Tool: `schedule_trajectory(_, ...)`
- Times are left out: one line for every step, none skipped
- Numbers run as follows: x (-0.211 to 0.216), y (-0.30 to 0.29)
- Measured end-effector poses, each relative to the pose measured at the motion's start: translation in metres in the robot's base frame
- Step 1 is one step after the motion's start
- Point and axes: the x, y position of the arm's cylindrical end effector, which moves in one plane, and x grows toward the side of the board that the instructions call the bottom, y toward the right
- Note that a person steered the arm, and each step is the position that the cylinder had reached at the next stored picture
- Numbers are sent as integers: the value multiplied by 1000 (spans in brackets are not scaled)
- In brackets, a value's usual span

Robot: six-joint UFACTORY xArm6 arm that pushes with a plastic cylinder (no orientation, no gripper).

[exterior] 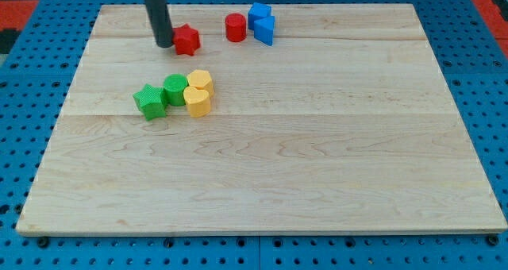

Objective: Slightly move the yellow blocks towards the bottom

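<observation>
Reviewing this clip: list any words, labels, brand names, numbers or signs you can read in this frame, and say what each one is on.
None: no text, number or sign shows anywhere in the camera view.
The wooden board is bare wood grain.
The two yellow blocks, the green blocks, red blocks and blue blocks carry no markings.
My tip, beside the red star-like block on the view's left, is plain and dark.

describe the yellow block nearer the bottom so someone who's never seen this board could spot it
On the pale wooden board, find the cluster at the view's left of centre. The yellow heart-shaped block sits at its right end, just below the other yellow block; its neighbours to the left are green.
</observation>
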Motion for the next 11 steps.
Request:
schedule_trajectory(3,35)
schedule_trajectory(-1,74)
schedule_trajectory(17,122)
schedule_trajectory(19,92)
schedule_trajectory(19,78)
schedule_trajectory(23,79)
schedule_trajectory(50,80)
schedule_trajectory(77,76)
schedule_trajectory(101,74)
schedule_trajectory(129,78)
schedule_trajectory(148,88)
